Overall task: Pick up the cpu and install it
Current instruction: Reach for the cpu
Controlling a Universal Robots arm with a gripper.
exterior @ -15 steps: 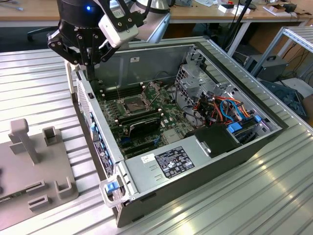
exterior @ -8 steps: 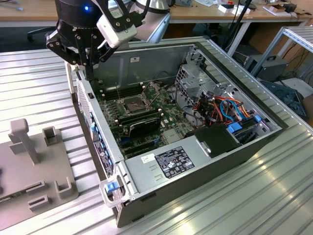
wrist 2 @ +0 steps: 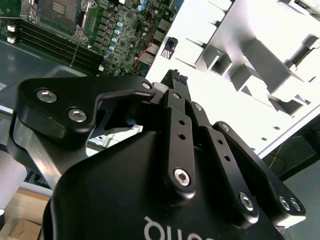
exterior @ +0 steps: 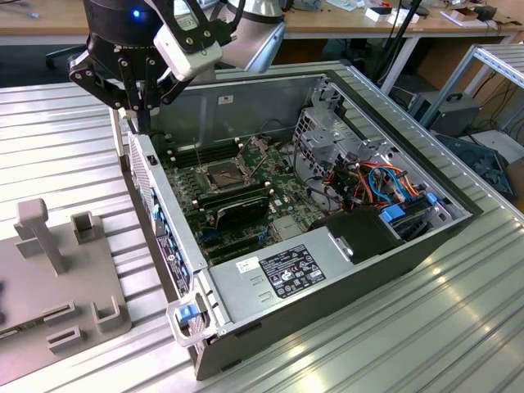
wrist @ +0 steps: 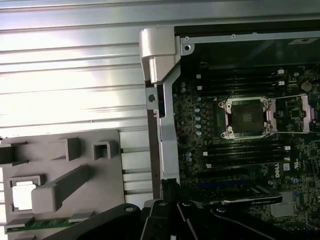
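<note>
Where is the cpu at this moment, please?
In the first wrist view, the cpu lies in a square pocket of the grey holder tray, outside the computer case and apart from the empty socket.

- What's on your screen?
- I see an open computer case (exterior: pixel 237 110) on a ribbed metal table (exterior: pixel 426 344), motherboard (exterior: pixel 282 192) exposed. A grey fixture plate (exterior: pixel 33 286) lies nearby, at the exterior view's left.

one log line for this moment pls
pincer: shut, above case wall | cpu: likely the bright square in tray pocket | socket: open, empty | install: not done
</note>
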